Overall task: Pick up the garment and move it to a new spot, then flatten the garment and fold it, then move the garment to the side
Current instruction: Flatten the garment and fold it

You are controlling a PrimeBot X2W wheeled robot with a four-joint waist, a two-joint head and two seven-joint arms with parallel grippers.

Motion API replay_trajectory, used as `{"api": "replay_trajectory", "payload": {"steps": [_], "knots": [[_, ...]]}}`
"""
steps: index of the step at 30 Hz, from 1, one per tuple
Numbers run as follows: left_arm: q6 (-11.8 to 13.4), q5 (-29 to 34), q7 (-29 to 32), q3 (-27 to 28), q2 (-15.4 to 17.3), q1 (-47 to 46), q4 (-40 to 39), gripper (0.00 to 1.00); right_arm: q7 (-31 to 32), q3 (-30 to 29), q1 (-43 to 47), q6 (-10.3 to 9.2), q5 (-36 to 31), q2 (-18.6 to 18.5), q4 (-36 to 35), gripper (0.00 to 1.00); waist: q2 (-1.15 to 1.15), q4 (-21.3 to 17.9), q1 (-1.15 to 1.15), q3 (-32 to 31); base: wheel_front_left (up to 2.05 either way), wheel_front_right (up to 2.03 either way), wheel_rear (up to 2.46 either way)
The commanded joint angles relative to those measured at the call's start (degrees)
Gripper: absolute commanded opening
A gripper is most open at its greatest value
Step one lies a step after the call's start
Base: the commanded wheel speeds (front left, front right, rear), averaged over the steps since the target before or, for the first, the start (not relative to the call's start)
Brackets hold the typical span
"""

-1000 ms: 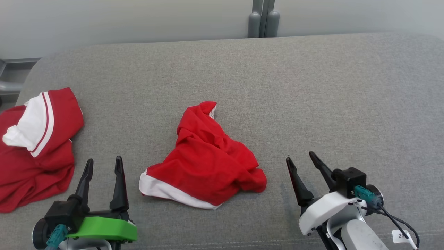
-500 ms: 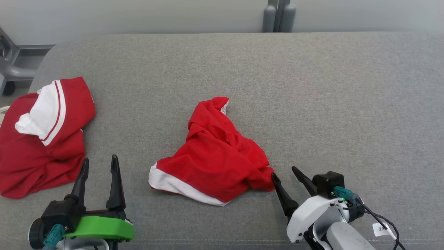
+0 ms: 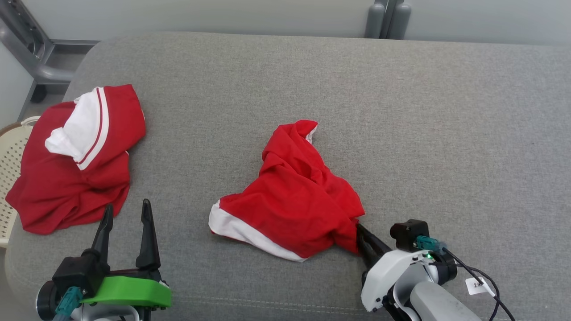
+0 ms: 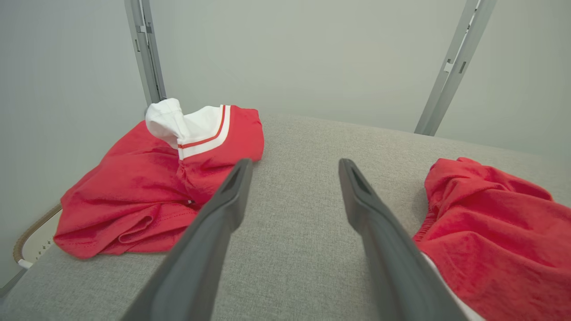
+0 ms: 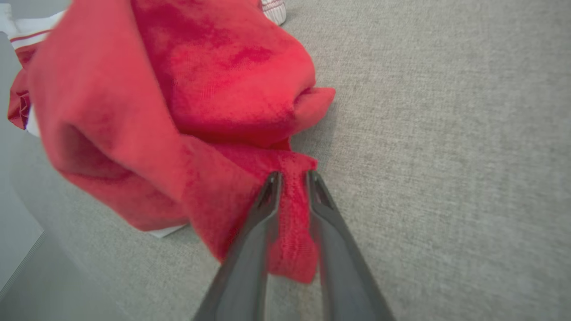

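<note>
The garment, red with a white band, lies crumpled in the middle of the grey padded surface. It also appears at the right of the left wrist view. My right gripper sits at the garment's lower right corner. In the right wrist view, the right gripper has its two dark fingers pinched on a fold of the garment. My left gripper stands open at the lower left, above bare cushion. In its own view, the left gripper holds nothing.
A second red and white garment lies bunched at the left edge, seen too from the left wrist. A cream perforated basket stands beyond that edge. A grey metal frame is at the back left.
My right gripper has moved in to the garment's lower right corner and closed on a fold of it. The head camera has shifted. The left gripper has stayed open.
</note>
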Motion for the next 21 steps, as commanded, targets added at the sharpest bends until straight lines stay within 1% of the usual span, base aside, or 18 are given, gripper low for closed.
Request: {"api": "replay_trajectory", "payload": {"steps": [1,7,11,17,21], "knots": [[-0.3,0.6,-0.1,0.3,-0.1,-0.5,0.1,1.00,-0.9,0.4,-1.1,-0.02,0.5,-0.2,0.9,0.00,0.00,-0.1,0.00,0.1,0.00,0.00,0.00],[-0.2,-0.2,-0.1,0.4,-0.1,-0.4,0.4,1.00,-2.4,-1.0,-3.0,-0.02,-0.5,-0.2,2.0,0.00,0.00,-1.3,0.00,-0.2,0.00,0.00,0.00],[0.3,-0.6,-0.1,0.2,-0.1,-0.1,0.3,1.00,-2.7,-2.2,-3.7,-0.02,-1.3,-0.5,1.2,0.00,0.00,-2.0,0.00,-0.3,0.00,0.00,0.00],[0.8,-1.2,-0.1,-0.1,-0.1,0.3,0.2,1.00,-2.9,-6.3,-5.3,-0.01,-2.9,-2.3,-4.3,0.00,0.00,-3.4,0.00,-0.6,0.00,0.00,0.00],[1.0,-1.4,-0.1,-0.5,-0.1,0.6,0.3,1.00,-2.9,-9.3,-6.8,-0.02,-3.9,-4.7,-9.0,0.00,0.00,-4.0,0.00,-1.1,0.00,0.00,0.00]]}}
